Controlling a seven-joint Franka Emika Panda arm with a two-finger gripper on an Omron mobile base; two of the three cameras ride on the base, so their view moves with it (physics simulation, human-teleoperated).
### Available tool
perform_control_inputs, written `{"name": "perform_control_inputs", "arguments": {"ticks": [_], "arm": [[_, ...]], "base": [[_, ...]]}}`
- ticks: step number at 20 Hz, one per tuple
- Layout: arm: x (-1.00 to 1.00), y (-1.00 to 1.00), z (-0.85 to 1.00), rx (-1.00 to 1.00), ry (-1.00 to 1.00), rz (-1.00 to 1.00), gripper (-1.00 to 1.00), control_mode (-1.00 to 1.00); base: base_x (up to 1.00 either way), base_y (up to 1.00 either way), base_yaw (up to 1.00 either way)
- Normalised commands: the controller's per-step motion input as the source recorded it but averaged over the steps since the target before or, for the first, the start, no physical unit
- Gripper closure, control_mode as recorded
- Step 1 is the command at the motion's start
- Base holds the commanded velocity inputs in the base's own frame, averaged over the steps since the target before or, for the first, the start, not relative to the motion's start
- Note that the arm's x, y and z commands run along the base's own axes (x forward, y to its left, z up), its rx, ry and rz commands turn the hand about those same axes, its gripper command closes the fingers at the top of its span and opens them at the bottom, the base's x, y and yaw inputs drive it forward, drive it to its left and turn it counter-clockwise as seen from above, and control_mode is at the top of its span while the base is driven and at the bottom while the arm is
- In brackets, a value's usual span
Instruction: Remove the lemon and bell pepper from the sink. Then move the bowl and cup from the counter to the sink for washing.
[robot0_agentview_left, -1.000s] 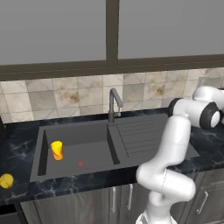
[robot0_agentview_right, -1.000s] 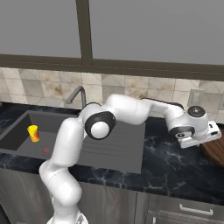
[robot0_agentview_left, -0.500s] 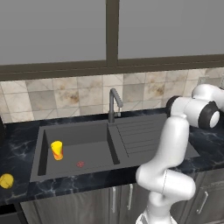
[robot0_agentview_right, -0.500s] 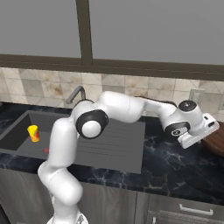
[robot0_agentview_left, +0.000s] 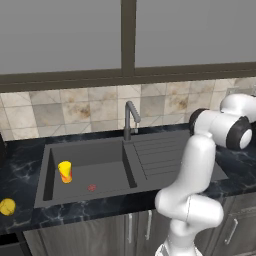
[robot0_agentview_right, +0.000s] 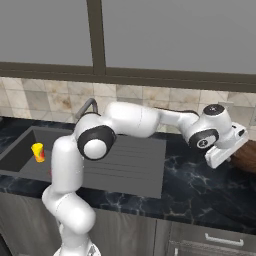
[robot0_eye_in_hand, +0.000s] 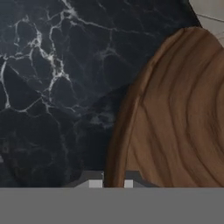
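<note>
A black marbled surface (robot0_agentview_left: 20, 165) is seen carrying the lemon (robot0_agentview_left: 7, 206) and the sink (robot0_agentview_left: 160, 155), with the bowl (robot0_eye_in_hand: 183, 118) held above it.

Arm stretched far right, gripper (robot0_eye_in_hand: 110, 183) pinched closed

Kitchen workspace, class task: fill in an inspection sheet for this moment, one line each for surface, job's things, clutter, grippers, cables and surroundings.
Surface: black marbled counter, with a dark grey sink and ribbed drainboard set into it.
Job's things: cup stands upright in the basin; lemon lies on the counter left of the sink; wooden bowl is held above the counter at the far right. Bell pepper: nothing seen.
Clutter: small flat reddish disc on the basin floor.
Grippers: gripper shut on the bowl's rim.
Cables: nothing seen.
Surroundings: grey faucet, tiled backsplash, window above, cabinet doors below.
</note>
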Motion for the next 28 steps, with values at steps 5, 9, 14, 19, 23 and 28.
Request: {"name": "perform_control_inputs", "arguments": {"ticks": [5, 9, 14, 19, 23, 28], "arm": [[-0.27, 0.22, 0.32, 0.00, 0.04, 0.15, 1.00, -1.00], [-0.30, 0.25, 0.28, 0.00, 0.00, 0.15, 1.00, -1.00], [-0.35, 0.22, 0.24, 0.00, 0.00, 0.13, 1.00, -1.00], [-0.31, 0.27, 0.19, 0.00, 0.03, 0.12, 1.00, -1.00], [-0.21, 0.32, 0.18, 0.00, 0.13, 0.13, 1.00, -1.00], [-0.13, 0.38, 0.14, 0.00, 0.17, 0.16, 1.00, -1.00]], "base": [[0.00, 0.00, 0.00], [0.00, 0.00, 0.00], [0.00, 0.00, 0.00], [0.00, 0.00, 0.00], [0.00, 0.00, 0.00], [0.00, 0.00, 0.00]]}}
